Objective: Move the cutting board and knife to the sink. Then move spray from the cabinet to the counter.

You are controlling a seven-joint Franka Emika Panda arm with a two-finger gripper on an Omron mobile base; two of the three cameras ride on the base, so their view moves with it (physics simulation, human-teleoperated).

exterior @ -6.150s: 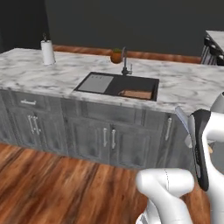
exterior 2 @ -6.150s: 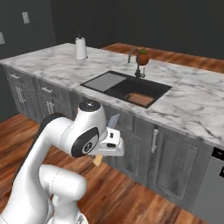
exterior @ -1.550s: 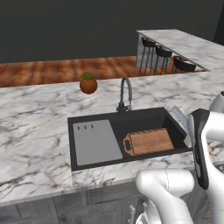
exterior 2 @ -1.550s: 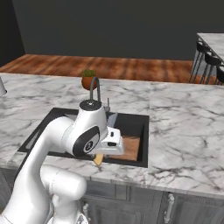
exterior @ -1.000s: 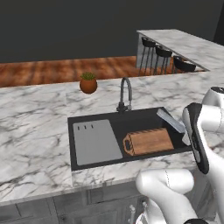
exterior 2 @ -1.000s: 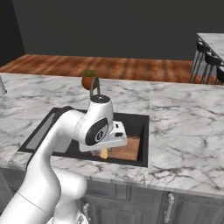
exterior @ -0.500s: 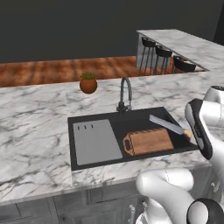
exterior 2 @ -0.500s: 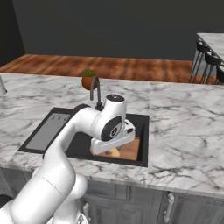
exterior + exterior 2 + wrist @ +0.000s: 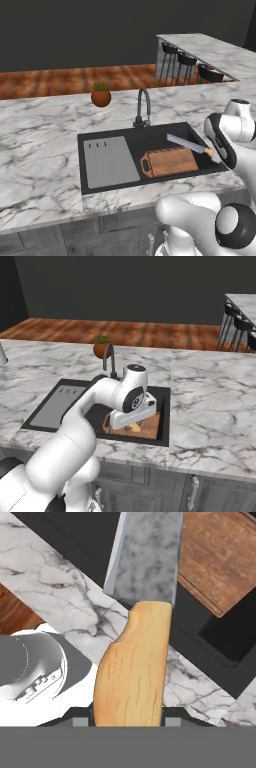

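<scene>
Knife [image 9: 137, 647]: wooden handle pinched in the hand [image 9: 131, 426], grey blade pointing out crosswise to the hand's axis, carried above the sink [image 9: 95, 137]. Cutting board [image 9: 169, 161]: lying flat inside the basin, directly below the blade.

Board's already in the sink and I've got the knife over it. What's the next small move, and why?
Probably lower and release: the gripper holds the knife by its handle, blade out over the sink above the cutting board, so a short descent should limit the drop.
</scene>
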